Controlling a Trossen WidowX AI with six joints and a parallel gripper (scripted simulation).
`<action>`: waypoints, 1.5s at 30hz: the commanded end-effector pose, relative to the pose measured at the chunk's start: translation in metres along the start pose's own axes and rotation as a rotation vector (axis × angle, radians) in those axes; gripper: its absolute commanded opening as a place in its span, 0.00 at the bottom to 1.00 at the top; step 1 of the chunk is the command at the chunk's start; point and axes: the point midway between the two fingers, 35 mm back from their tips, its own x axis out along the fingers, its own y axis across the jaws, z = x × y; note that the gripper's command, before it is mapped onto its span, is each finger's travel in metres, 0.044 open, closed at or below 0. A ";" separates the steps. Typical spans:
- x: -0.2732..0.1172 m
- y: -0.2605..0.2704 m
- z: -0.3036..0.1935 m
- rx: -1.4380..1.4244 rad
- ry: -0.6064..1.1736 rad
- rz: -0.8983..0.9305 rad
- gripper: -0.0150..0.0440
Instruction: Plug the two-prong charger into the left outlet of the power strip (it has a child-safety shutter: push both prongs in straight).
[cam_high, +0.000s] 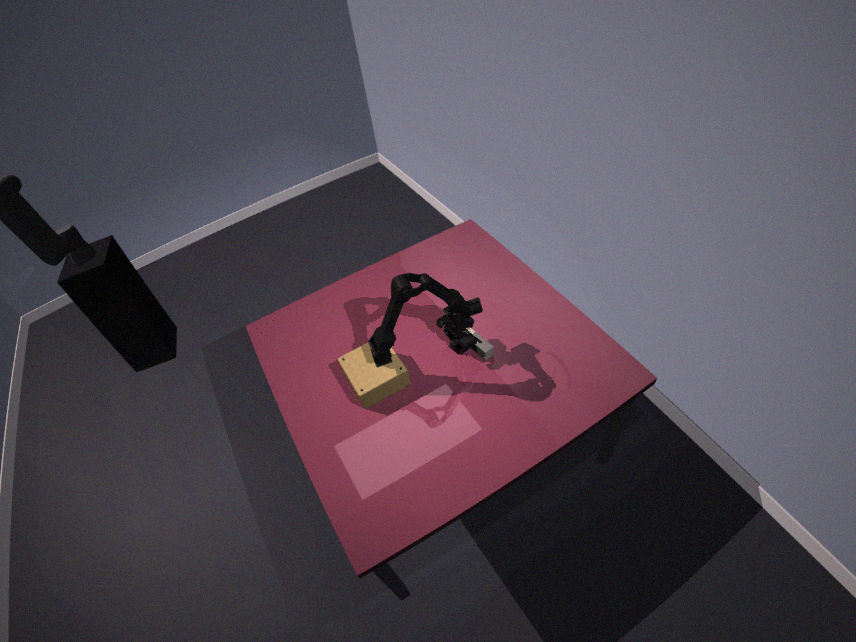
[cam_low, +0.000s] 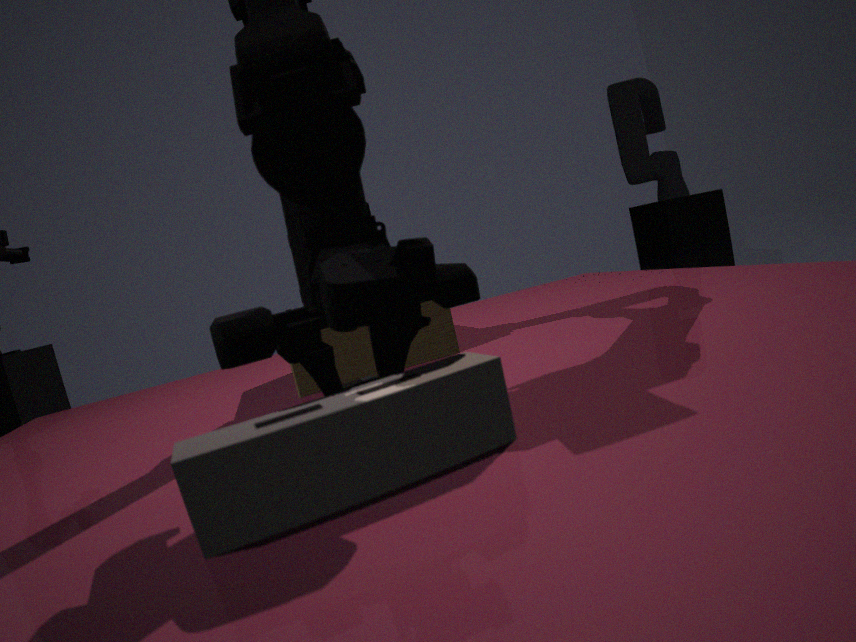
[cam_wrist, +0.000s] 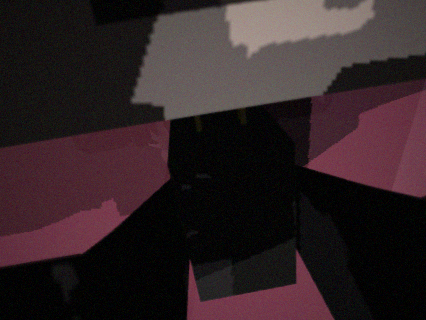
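Note:
The grey power strip (cam_high: 486, 351) (cam_low: 345, 456) (cam_wrist: 225, 75) lies on the table. In the exterior view its upper face shows a dark slot (cam_low: 289, 416) towards the left and another, partly shaded, towards the right. My gripper (cam_high: 467, 341) (cam_low: 364, 382) (cam_wrist: 226, 180) is shut on the black charger (cam_wrist: 235, 215) at the strip's far side in the exterior view. In the wrist view two brass prongs (cam_wrist: 198, 124) (cam_wrist: 242, 116) show only as short lengths at the strip's edge. Their tips are hidden; I cannot tell whether they are in an outlet. The charger is not distinguishable in the top and exterior views.
The arm stands on a wooden base block (cam_high: 373, 373) (cam_low: 352, 355) on the pink table (cam_high: 553, 414) (cam_low: 656, 539). A black pedestal (cam_high: 121, 304) (cam_low: 681, 231) with a dark arm-like shape stands beyond the table. Arm shadows cross the table around the strip.

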 end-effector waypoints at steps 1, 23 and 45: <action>-0.001 0.000 0.002 0.006 -0.002 0.004 0.25; -0.001 0.000 0.008 0.006 -0.003 0.004 0.25; -0.002 0.000 0.016 0.006 -0.003 0.004 0.25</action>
